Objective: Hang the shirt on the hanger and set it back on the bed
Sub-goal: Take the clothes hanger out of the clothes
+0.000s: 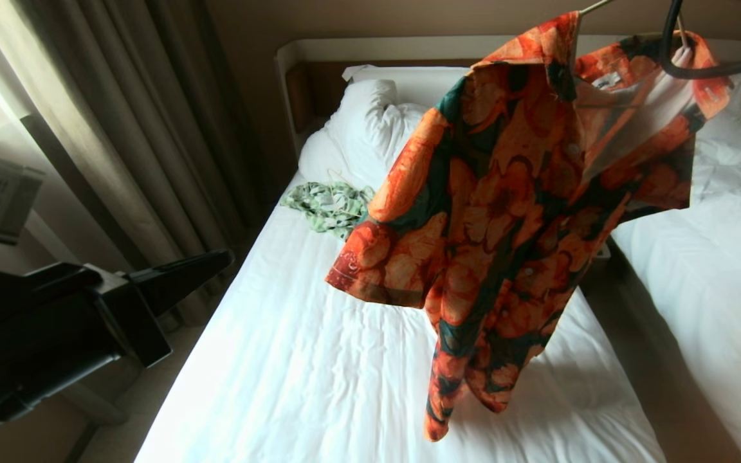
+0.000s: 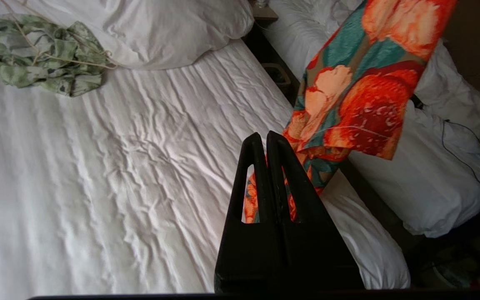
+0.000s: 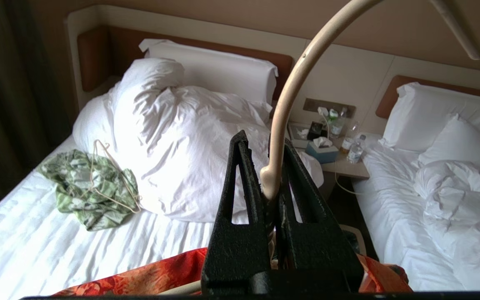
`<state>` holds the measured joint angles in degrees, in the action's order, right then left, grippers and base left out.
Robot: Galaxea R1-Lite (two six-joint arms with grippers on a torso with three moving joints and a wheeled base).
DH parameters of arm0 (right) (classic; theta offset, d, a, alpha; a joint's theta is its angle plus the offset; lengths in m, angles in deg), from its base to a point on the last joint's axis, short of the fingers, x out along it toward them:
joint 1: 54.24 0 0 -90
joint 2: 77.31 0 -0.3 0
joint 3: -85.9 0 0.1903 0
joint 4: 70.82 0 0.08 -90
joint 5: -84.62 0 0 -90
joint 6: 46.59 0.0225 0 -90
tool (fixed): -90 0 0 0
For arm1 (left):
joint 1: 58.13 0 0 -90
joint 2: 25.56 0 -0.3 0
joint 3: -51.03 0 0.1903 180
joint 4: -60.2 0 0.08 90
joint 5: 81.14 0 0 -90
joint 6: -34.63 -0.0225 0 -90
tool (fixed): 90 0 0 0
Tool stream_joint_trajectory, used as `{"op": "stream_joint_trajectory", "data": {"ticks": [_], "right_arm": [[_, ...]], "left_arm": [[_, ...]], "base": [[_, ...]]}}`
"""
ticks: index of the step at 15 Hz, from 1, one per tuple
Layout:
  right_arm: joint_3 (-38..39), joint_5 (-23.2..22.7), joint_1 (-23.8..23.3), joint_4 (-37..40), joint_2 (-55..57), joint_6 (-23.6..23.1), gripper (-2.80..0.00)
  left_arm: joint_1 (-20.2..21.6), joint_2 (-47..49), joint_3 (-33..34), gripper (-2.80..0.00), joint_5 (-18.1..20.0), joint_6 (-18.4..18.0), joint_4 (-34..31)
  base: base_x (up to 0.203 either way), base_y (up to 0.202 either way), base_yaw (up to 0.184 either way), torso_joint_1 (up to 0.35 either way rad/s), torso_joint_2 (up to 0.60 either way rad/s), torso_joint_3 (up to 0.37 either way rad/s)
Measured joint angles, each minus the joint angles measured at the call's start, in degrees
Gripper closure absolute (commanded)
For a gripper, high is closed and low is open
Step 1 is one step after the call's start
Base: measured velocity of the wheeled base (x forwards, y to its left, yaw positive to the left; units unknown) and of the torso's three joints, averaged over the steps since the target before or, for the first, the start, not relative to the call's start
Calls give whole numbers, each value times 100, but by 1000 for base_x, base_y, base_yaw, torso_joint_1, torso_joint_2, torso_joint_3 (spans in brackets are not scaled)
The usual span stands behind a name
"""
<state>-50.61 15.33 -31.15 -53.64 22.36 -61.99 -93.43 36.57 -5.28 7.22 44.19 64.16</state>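
Observation:
The shirt (image 1: pixel 505 212), orange flowers on dark green, hangs in the air over the bed (image 1: pixel 319 360), draped on the hanger (image 1: pixel 592 6), whose wire shows at its collar. In the right wrist view my right gripper (image 3: pixel 263 143) is shut on the neck of the cream hanger (image 3: pixel 290 87), with the shirt's cloth (image 3: pixel 148 277) just below it. My left gripper (image 1: pixel 219 260) is off to the left of the bed, apart from the shirt. Its fingers (image 2: pixel 263 139) are shut with nothing between them. The shirt's hem (image 2: pixel 361 91) hangs beyond them.
A pale green patterned garment (image 1: pixel 329 206) with a thin hanger lies near the rumpled duvet (image 3: pixel 181 141). A second white bed (image 1: pixel 718 257) stands to the right across a narrow gap. A nightstand (image 3: pixel 340 162) with bottles and a tissue box sits between the beds. Curtains (image 1: pixel 119 128) hang on the left.

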Motion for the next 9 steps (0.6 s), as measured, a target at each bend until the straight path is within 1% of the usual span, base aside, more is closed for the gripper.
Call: {"op": "stream_joint_trajectory", "data": {"ticks": [1, 2, 3, 4, 6, 8, 9], "right_arm": [[2, 124, 44, 7, 71, -1, 0], [2, 158, 61, 5, 142, -4, 0], [2, 182, 67, -6, 221, -4, 0], [0, 193, 70, -12, 300, -4, 0], [-4, 210, 89, -22, 444, 0, 0], [-6, 219, 184, 35, 565, -13, 0], [-6, 255, 210, 139, 631, -26, 0]], "left_arm": [[-480, 84, -335, 0, -333, -44, -335], [-824, 241, -599, 0, -610, -130, -524], [-1107, 462, -853, 0, -833, -239, -621], [-1304, 701, -1086, 0, -955, -322, -663], [-1607, 1224, -1520, 0, -1026, -393, -685], [-1743, 1801, -1885, 0, -1021, -422, -606], [-1777, 2120, -2093, 0, -1002, -463, -465]], "base": [[0, 0, 0, 0, 0, 0], [0, 0, 0, 0, 0, 0], [0, 0, 0, 0, 0, 0], [0, 0, 0, 0, 0, 0], [0, 0, 0, 0, 0, 0], [0, 0, 0, 0, 0, 0], [0, 0, 0, 0, 0, 0]]}}
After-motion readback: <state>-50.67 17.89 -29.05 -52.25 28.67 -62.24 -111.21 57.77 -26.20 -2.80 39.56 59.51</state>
